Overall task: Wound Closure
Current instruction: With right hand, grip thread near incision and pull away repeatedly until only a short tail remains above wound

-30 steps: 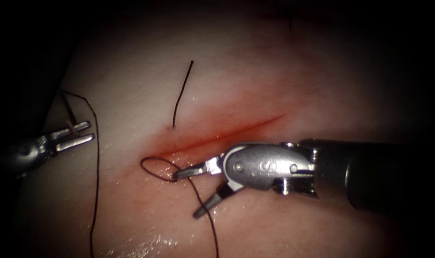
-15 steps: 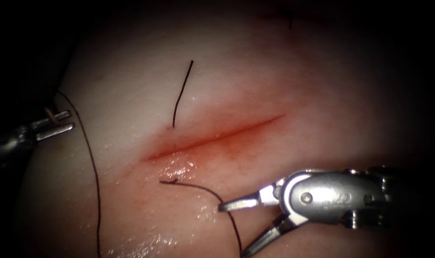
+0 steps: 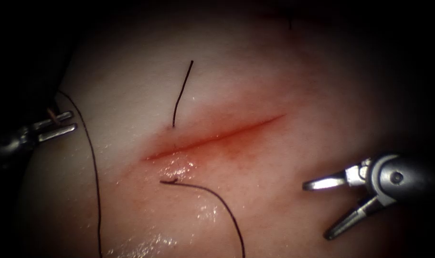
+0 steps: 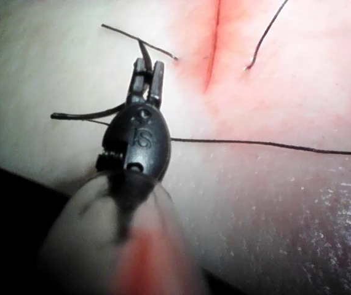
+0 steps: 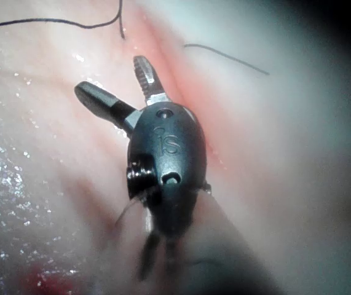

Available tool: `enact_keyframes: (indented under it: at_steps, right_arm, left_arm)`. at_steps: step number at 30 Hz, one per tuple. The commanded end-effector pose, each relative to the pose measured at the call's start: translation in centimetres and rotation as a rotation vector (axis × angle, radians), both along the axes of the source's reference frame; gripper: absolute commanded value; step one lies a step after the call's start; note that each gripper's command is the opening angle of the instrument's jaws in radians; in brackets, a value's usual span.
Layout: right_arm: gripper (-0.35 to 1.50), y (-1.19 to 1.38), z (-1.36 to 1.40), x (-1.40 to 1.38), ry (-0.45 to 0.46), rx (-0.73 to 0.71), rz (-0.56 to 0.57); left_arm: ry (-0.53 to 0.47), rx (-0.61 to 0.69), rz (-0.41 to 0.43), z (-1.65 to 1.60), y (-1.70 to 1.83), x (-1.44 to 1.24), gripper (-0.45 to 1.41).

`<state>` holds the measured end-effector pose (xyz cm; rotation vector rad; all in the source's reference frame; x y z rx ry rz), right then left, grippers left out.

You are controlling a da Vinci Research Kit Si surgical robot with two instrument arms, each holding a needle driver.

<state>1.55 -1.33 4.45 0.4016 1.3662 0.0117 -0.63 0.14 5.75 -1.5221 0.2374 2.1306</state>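
The cut (image 3: pixel 212 136) runs slantwise across the pale tissue (image 3: pixel 284 76). Far left of it, my left tool (image 3: pixel 74 121) is shut on the needle (image 3: pixel 50 113), of which just a short brownish bit shows at the jaws, clear of the tissue. In the left wrist view the same tool (image 4: pixel 149 63) sits shut over the tissue. A long thread (image 3: pixel 90 157) hangs from it toward the front. My right tool (image 3: pixel 316 210) stands open and holds nothing, to the right of the cut; its spread jaws also show close up (image 5: pixel 109 75).
A short thread end (image 3: pixel 181 95) sticks up from the tissue just behind the left part of the cut. Another thread (image 3: pixel 212 196) starts below the cut's left end and trails to the front. Red fluid (image 3: pixel 236 148) stains the cut's edges; wet glints lie in front.
The right tool, open throughout, drew back from the cut's left end to the right. The thread loop it sat in is gone, leaving a thread end there. The left tool shifted slightly left.
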Motion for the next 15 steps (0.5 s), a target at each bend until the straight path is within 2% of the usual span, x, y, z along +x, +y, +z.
enact_keyframes:
  at_steps: [1,4,6,8,15]
  right_arm:
    - [1.21,0.09,0.26,0.31,0.012,-0.004,0.000]
    - [1.21,0.17,0.53,0.59,0.017,-0.008,0.005]
    - [1.28,0.19,0.71,0.80,0.022,-0.014,0.006]
    - [1.25,0.16,0.86,1.00,0.036,0.000,-0.007]
    - [1.11,0.04,1.12,1.52,0.064,-0.002,-0.055]
  left_arm:
    - [-0.002,-0.004,0.000,0.07,0.01,-0.06,-0.45]
    - [-0.004,-0.006,0.000,0.08,-0.01,-0.08,-0.45]
    - [-0.003,-0.008,0.000,0.08,-0.02,-0.08,-0.45]
    - [-0.002,-0.010,-0.001,0.09,-0.04,-0.08,-0.45]
    - [-0.004,-0.018,-0.004,0.11,-0.10,-0.08,-0.45]
